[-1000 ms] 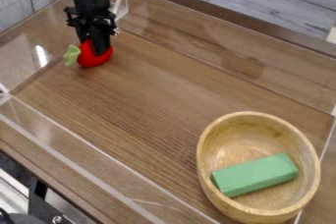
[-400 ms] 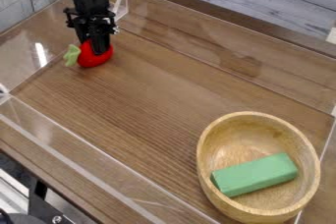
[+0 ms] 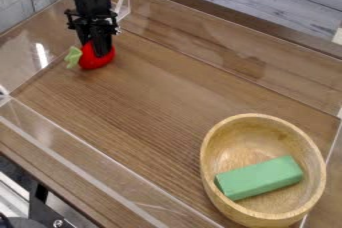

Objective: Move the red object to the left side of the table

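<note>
Here, the black gripper (image 3: pixel 96 43) points down, clamped on the small glossy red toy fruit (image 3: pixel 92 57) resting at the far left of the brown wood-grain desk (image 3: pixel 160 102); no writing is legible.

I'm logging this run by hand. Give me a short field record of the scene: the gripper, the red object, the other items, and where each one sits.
gripper: pointing down at the far left of the table, jaws closed around the red object
red object: small toy fruit with a green leaf, resting on the table at the far left
table: brown wood grain, low clear walls around it
bowl: round, light wood, near right corner
green block: lying flat inside the bowl
task status: red object is already on the left side, not yet released
</note>
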`<state>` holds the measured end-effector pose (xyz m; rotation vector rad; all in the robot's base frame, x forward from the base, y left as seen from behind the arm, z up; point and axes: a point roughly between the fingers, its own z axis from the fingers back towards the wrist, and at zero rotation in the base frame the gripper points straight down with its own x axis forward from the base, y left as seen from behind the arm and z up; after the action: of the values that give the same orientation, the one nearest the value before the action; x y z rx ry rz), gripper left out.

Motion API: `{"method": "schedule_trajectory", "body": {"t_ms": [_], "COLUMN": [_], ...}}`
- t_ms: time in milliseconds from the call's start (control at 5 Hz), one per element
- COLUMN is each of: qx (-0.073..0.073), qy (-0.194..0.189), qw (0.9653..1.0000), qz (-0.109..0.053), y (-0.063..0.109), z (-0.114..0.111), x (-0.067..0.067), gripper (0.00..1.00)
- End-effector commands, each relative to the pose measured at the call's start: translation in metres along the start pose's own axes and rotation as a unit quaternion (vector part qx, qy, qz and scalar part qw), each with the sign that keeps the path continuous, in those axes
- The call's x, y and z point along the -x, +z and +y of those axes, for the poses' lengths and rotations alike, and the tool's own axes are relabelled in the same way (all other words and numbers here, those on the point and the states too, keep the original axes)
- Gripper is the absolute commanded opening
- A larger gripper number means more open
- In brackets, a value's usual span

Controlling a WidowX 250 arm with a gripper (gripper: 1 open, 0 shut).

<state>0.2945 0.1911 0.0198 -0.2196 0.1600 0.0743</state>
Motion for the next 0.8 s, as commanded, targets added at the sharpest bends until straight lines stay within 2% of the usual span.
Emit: {"method": "schedule_trajectory", "body": {"t_ms": [0,200,600], "qx": [0.014,0.021,0.033], "qy": [0.018,0.029,0.044], "qw": [0.9996,0.9993,0.9985], "qz": [0.017,0.015,-0.007], "y": [-0.009,-0.004,0.021], "z": [0.013,0.02,0.023], "x": [0.009,0.011,0.021], "gripper": [1.0,1.0,1.0]}}
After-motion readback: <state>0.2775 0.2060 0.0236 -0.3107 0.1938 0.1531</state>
